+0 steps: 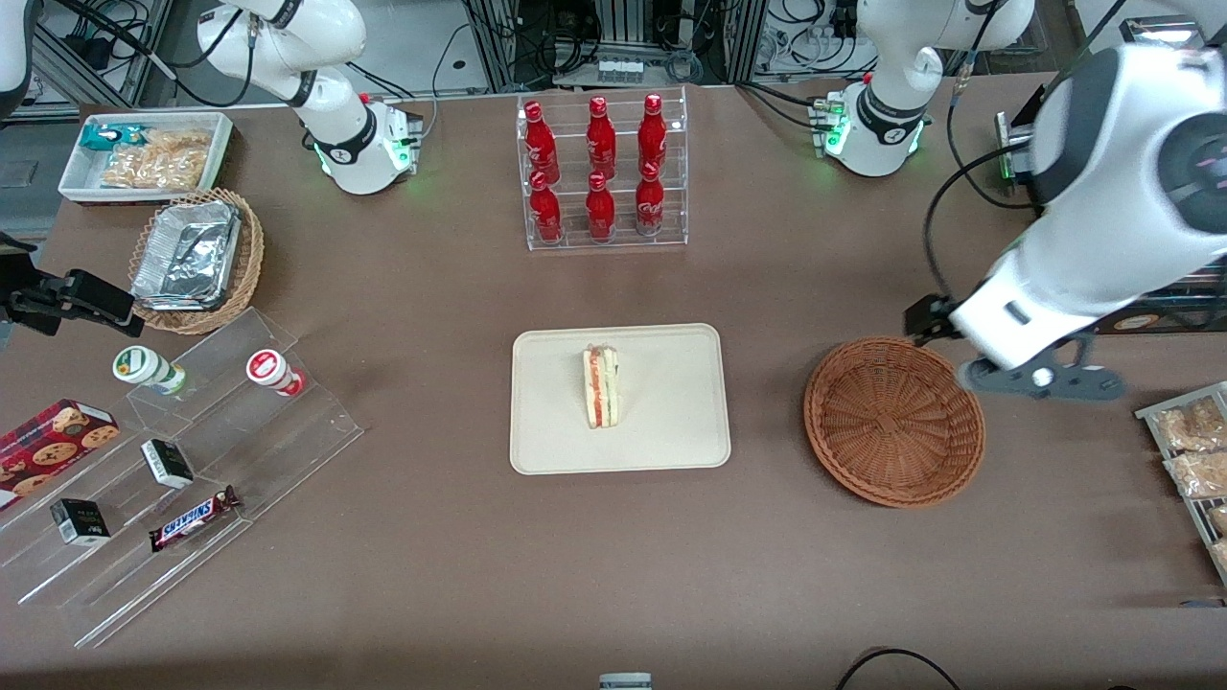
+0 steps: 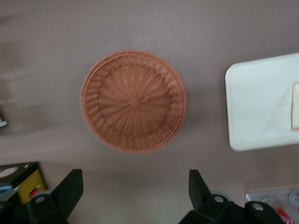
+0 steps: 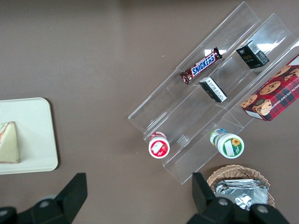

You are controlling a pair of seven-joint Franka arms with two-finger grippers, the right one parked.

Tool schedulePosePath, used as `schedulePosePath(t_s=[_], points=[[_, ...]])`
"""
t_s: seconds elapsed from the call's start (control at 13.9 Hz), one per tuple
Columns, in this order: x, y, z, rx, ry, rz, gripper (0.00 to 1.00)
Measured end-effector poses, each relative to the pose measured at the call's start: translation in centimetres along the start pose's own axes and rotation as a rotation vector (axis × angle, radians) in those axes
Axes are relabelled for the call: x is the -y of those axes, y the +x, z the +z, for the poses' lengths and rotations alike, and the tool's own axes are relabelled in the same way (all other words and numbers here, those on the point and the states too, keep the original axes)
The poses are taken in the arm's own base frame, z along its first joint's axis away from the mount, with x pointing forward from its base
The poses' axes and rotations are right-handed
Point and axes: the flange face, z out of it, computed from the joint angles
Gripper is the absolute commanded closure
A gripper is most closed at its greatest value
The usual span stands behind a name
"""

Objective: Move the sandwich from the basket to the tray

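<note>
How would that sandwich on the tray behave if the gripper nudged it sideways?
The sandwich stands on a narrow edge on the tray, so it would likely topple. Its soft bread layers probably squash or separate. The open gripper hangs above the empty basket.

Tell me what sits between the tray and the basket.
Nothing: bare table separates the tray from the empty basket, seen from the front. The open gripper hovers above the basket.
</note>
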Motion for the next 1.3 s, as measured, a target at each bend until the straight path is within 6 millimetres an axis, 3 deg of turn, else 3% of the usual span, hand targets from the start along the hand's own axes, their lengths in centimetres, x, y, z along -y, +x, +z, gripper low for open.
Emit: schedulePosePath(t_s=[0.14, 0.5, 1.08, 1.3], points=[[2.1, -2.2, -2.2, 0.009, -0.003, -0.004, 0.00], [2.3, -4.9, -5.0, -0.005, -0.001, -0.007, 0.00], [2.2, -4.6, -3.7, 0.029, 0.000, -0.007, 0.00], [2.1, -2.7, -2.4, -0.001, -0.003, -0.005, 0.00]])
